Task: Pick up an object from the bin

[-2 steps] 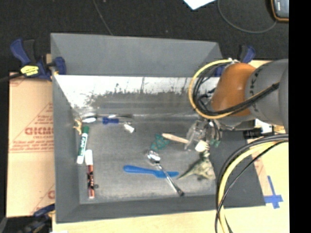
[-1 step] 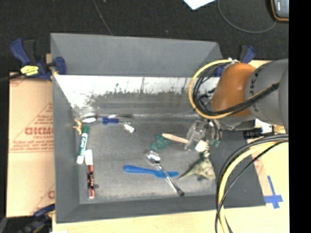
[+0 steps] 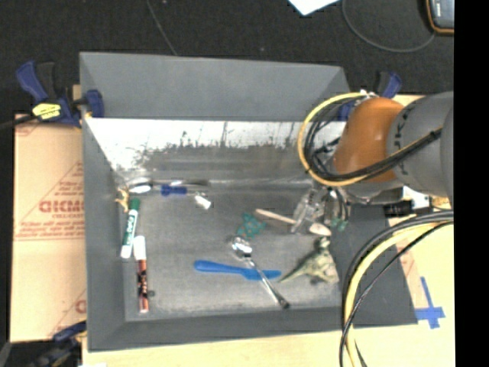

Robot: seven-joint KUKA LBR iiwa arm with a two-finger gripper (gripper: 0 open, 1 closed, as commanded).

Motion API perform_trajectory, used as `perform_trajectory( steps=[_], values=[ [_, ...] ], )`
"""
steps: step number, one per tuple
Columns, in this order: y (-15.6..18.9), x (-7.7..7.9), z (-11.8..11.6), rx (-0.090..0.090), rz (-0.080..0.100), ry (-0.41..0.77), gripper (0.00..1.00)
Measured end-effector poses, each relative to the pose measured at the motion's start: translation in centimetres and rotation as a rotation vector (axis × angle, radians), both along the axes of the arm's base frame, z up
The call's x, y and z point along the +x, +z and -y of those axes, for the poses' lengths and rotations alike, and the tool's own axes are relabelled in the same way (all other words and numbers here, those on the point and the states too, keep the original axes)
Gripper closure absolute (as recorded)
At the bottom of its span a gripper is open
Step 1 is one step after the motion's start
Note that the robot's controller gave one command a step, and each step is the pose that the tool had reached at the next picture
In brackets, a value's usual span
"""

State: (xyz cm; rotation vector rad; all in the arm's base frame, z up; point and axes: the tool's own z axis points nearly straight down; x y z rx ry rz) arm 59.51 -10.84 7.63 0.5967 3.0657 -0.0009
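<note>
- Cam view: gripper (image 3: 319, 214) sits low at the R side of the bin (image 3: 214, 90), under the orange wrist cover (image 3: 367, 136). Arm enters from R, so the R-side cluster is the closest reach.
- Open or closed: can't tell, wrist and cables mask it.
- Nearest obj is a tan wooden stick (image 3: 275, 217), lying flat with its R end right at the gripper. Contact unclear. Prob the target, judging by position.
- Greenish toy dinosaur (image 3: 317, 267) lies just below the gripper. Small teal piece (image 3: 250, 224) lies by the stick's L end.
- Blue plastic spoon (image 3: 221, 267) and metal spoon (image 3: 264, 277) cross mid-floor, apart from the gripper.
- Green marker (image 3: 130, 226) and red pen (image 3: 142, 277) lie along the L wall foot, where the sloped wall meets the floor.
- Nothing lifted, pick not yet done.
</note>
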Motion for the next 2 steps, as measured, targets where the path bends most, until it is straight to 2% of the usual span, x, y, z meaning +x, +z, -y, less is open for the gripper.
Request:
perform_trajectory(
  steps=[2],
  values=[
    [1.9,0.1,0.1,-0.002,0.008,0.001,1.00]
  ],
)
